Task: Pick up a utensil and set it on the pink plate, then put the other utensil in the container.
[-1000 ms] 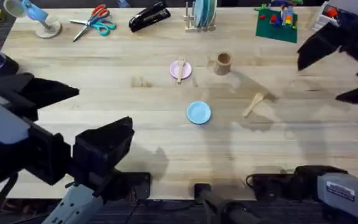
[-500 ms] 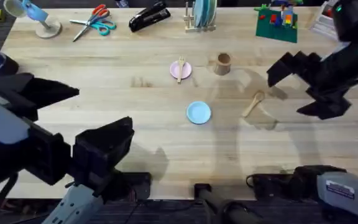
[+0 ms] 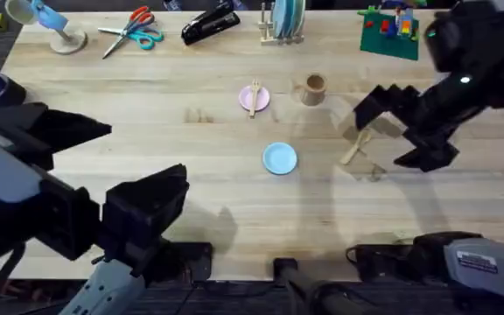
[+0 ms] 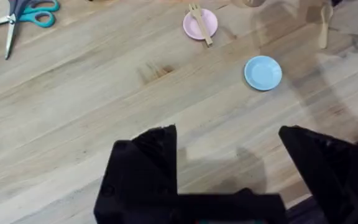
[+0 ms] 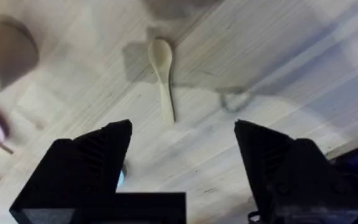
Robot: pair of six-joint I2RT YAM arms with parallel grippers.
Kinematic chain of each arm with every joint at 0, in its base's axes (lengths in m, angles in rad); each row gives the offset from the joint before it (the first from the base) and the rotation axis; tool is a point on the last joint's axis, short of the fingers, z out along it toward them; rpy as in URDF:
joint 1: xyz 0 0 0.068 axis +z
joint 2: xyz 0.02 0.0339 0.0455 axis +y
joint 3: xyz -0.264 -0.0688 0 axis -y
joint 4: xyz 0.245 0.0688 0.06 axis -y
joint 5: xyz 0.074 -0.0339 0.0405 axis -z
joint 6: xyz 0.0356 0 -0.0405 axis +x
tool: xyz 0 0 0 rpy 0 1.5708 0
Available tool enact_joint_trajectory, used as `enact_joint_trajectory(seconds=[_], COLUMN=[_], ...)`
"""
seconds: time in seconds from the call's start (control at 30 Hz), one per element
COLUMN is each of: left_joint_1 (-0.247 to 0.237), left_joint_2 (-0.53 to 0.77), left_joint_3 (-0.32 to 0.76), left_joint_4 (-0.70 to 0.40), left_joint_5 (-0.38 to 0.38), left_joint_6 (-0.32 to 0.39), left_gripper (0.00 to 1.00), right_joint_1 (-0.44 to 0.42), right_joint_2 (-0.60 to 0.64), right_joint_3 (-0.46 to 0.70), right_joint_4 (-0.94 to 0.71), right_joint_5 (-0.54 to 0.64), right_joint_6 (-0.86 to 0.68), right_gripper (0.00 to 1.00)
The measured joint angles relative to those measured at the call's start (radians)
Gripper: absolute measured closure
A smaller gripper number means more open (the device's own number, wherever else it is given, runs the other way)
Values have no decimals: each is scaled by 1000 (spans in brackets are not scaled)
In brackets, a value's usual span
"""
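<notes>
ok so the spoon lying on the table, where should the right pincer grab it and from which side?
Probably mid-handle, from straight above. The spoon lies flat on the table, so only a top-down pinch across the thin handle fits; the rounded bowl end is wider and likelier to slip. The open right pincer already hangs over it, with the cup well off to one side.

Right gripper (image 3: 390,128) splayed wide — left gripper (image 4: 229,163) likewise.
</notes>
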Motion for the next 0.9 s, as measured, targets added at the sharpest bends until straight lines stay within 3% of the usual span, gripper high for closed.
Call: enact_joint_trajectory(seconds=[0.4,0.9], left_joint_1=[0,0], left_joint_2=[0,0], left_joint_3=[0,0], left_joint_4=[0,0], left_joint_5=[0,0], left_joint_6=[0,0], left_gripper=[8,5], right_joint_1=[25,25], right_joint_2=[121,228], right_joint_3=[0,0], right_joint_4=[161,179], right_joint_5=[-1,-1], right_joint_6=[47,52], right_gripper=[7,7])
